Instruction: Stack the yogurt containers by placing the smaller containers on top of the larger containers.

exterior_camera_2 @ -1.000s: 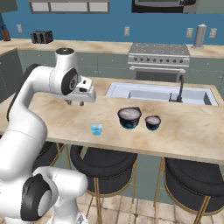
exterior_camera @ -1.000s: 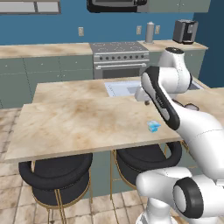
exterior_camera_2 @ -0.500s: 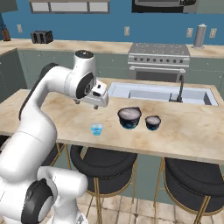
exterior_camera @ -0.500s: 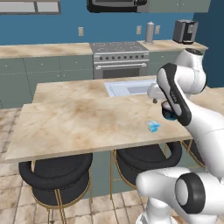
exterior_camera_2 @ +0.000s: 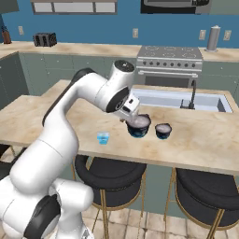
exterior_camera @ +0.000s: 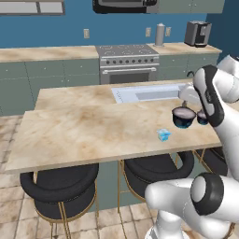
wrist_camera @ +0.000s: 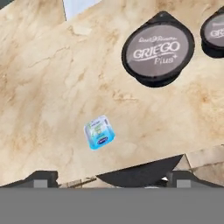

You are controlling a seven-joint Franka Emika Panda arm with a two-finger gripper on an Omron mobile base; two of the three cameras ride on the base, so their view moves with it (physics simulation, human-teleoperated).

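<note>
A tiny cyan yogurt cup (wrist_camera: 99,132) stands alone on the marble counter, near its front edge (exterior_camera: 164,135) (exterior_camera_2: 103,137). To its right sits a squat dark navy tub (wrist_camera: 158,48) (exterior_camera_2: 139,126) (exterior_camera: 183,117) with a grey "Griego" lid. A narrower dark tub (exterior_camera_2: 163,130) (wrist_camera: 214,31) stands just beyond it. My gripper (wrist_camera: 111,177) is open and holds nothing. It hangs above the counter, over the near side of the wide tub (exterior_camera_2: 135,116). The cup lies ahead of the fingertips (wrist_camera: 43,177) and apart from them.
A sink (exterior_camera_2: 182,99) with a dark faucet (exterior_camera_2: 192,95) is set in the counter behind the tubs. Black round stools (exterior_camera_2: 112,172) stand under the counter's front edge (exterior_camera: 107,161). A stove (exterior_camera: 128,60) stands against the far wall.
The arm has swung right across the counter, carrying the hand from the bare left part to just above the wide dark tub. The cup and tubs have not moved.
</note>
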